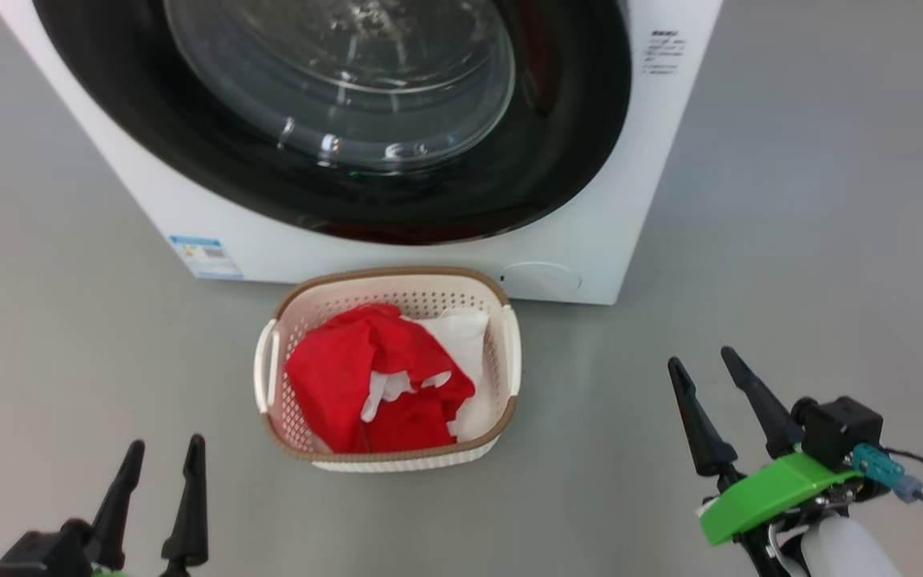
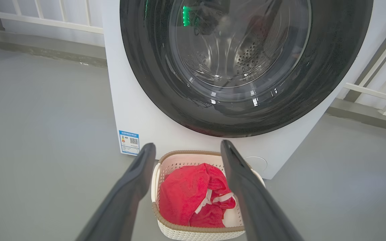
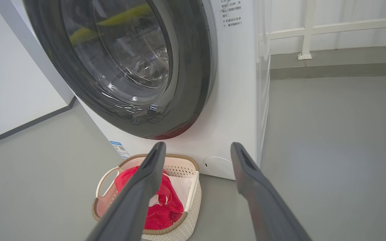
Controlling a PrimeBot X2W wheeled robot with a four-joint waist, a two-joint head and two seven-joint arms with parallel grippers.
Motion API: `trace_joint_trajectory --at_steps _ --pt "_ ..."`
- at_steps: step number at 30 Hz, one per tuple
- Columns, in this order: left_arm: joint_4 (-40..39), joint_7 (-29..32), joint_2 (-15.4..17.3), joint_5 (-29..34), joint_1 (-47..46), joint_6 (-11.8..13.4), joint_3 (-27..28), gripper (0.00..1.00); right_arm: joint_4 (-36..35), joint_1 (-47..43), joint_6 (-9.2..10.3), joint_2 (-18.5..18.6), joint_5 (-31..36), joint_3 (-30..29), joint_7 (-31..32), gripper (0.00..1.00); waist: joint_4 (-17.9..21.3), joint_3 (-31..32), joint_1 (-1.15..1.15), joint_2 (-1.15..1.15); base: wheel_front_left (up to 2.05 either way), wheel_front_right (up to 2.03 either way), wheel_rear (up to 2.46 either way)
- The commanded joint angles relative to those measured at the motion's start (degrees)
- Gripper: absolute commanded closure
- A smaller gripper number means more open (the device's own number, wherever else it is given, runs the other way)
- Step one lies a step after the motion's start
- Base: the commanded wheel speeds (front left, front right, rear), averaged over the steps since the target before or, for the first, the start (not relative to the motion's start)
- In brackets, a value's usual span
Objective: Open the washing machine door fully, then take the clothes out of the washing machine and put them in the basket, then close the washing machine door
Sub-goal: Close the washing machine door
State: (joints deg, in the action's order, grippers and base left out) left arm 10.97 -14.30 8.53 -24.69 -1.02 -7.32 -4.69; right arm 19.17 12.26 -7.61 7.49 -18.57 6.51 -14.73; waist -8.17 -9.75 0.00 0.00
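Observation:
The white washing machine [image 1: 590, 240] stands ahead with its round black door [image 1: 558, 152] lying flat against the front, glass bowl in the middle. On the floor before it sits the cream basket [image 1: 505, 353] holding the red and white clothes [image 1: 373, 377]. My left gripper [image 1: 165, 457] is open at the lower left, short of the basket. My right gripper [image 1: 702, 365] is open at the lower right, well apart from the basket. The left wrist view shows the door [image 2: 330, 67] and the clothes [image 2: 186, 194] in the basket [image 2: 193, 232]; the right wrist view shows the door [image 3: 193, 83] and the basket [image 3: 186, 214].
Grey floor [image 1: 790, 280] spreads on both sides of the machine. A white railing [image 2: 45, 20] runs behind it on the left and another railing [image 3: 330, 26] on the right. A blue sticker [image 1: 205, 256] marks the machine's lower left corner.

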Motion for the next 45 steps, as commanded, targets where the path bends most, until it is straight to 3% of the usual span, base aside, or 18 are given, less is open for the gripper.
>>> trace_joint_trajectory --at_steps 1,20,45 --pt "-0.94 -0.7 1.58 0.41 0.21 -0.17 2.41 0.0 -1.76 -1.13 0.12 -0.35 -1.0 0.87 -0.27 0.0 2.01 1.93 0.0 0.0 0.0 0.0 0.0" --pt "-0.31 -0.7 1.97 0.94 5.88 -0.17 4.44 0.0 -3.92 -9.15 0.12 1.29 -2.1 -1.57 -0.27 0.0 7.22 7.48 0.0 0.0 0.0 0.0 0.0" --pt "-0.89 -0.7 1.65 1.94 10.08 -0.17 5.3 0.0 -5.01 -16.44 0.12 2.78 -3.45 -4.19 -0.27 0.0 8.09 12.51 0.0 0.0 0.0 0.0 0.0"
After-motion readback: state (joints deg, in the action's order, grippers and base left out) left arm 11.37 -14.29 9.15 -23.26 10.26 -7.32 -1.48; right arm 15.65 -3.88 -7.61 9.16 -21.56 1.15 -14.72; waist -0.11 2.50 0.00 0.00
